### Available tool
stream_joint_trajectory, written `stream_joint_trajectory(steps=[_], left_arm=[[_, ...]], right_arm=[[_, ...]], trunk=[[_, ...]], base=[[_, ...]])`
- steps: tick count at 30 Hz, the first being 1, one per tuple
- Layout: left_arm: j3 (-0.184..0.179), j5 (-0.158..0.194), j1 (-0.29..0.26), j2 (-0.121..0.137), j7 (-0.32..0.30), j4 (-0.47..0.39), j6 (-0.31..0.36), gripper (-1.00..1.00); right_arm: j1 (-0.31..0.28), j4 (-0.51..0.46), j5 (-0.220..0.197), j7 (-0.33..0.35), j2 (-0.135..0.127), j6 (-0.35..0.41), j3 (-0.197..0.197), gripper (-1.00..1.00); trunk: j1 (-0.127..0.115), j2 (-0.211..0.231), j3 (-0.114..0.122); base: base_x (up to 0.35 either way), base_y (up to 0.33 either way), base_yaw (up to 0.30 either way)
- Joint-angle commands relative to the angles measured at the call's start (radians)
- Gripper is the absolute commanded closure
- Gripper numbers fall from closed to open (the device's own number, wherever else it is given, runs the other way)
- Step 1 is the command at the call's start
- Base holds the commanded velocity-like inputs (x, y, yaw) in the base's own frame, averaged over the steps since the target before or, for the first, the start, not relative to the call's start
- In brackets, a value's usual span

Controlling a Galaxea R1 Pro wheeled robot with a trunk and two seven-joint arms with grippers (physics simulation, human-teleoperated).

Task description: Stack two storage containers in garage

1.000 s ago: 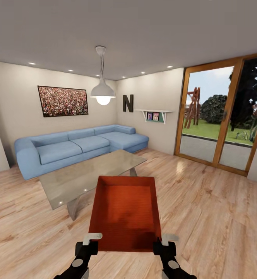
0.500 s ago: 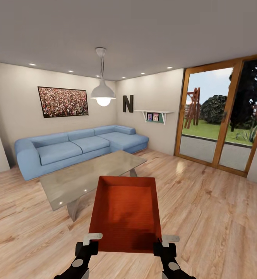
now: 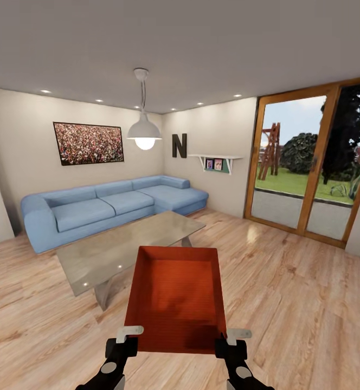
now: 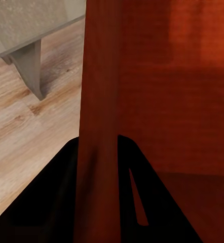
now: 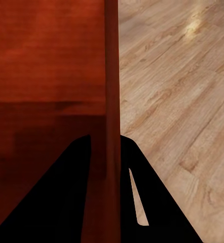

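I stand in the living room with one orange-red storage container held out in front of me above the wood-plank floor, its open top facing up. My left gripper is shut on the container's left wall at the near corner. My right gripper is shut on the right wall opposite. In the left wrist view the wall runs up between the dark fingers of the left gripper. In the right wrist view the other wall sits likewise in the right gripper.
A glass coffee table stands just beyond the container, to its left. Behind it is a blue corner sofa against the wall. A pendant lamp hangs above. Wood-framed glass doors fill the right wall.
The whole picture has shifted down a trifle, so the camera has moved slightly. The container sits the same between both grippers.
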Motion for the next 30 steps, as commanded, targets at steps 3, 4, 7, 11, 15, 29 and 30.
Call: stream_joint_trajectory(steps=[3,4,7,11,15,29,30], left_arm=[[0.010,0.009,0.000,0.000,0.014,0.003,-0.003,1.00],[0.010,0.008,0.000,0.000,0.014,0.003,-0.003,1.00],[0.010,0.008,0.000,0.000,0.014,0.003,-0.003,1.00],[0.010,0.009,0.000,0.000,0.014,0.003,-0.003,1.00],[0.010,0.009,0.000,0.000,0.014,0.003,-0.003,1.00],[0.013,0.008,0.000,0.000,0.014,0.002,-0.004,1.00],[0.013,0.008,0.000,0.000,0.014,0.001,-0.004,1.00]], right_arm=[[-0.001,-0.033,0.015,0.006,0.001,-0.053,-0.011,1.00],[-0.001,-0.033,0.015,0.006,0.001,-0.053,-0.011,1.00],[-0.001,-0.033,0.015,0.006,0.001,-0.055,-0.010,1.00],[-0.001,-0.033,0.015,0.006,0.001,-0.061,-0.010,1.00],[-0.001,-0.033,0.016,0.006,0.001,-0.063,-0.010,1.00],[-0.001,-0.033,0.016,0.006,0.001,-0.063,-0.010,1.00],[-0.002,-0.033,0.016,0.006,0.001,-0.063,-0.010,1.00]], trunk=[[-0.011,0.020,0.008],[-0.015,0.027,0.011],[-0.027,0.048,0.020],[-0.042,0.076,0.033],[-0.057,0.104,0.045],[-0.080,0.146,0.064],[-0.080,0.146,0.064]], base=[[0.000,0.000,0.000],[0.000,0.000,0.000],[0.000,0.000,0.000],[0.000,0.000,0.000],[0.000,0.000,0.000],[0.000,0.000,0.000],[0.000,0.000,0.000]])
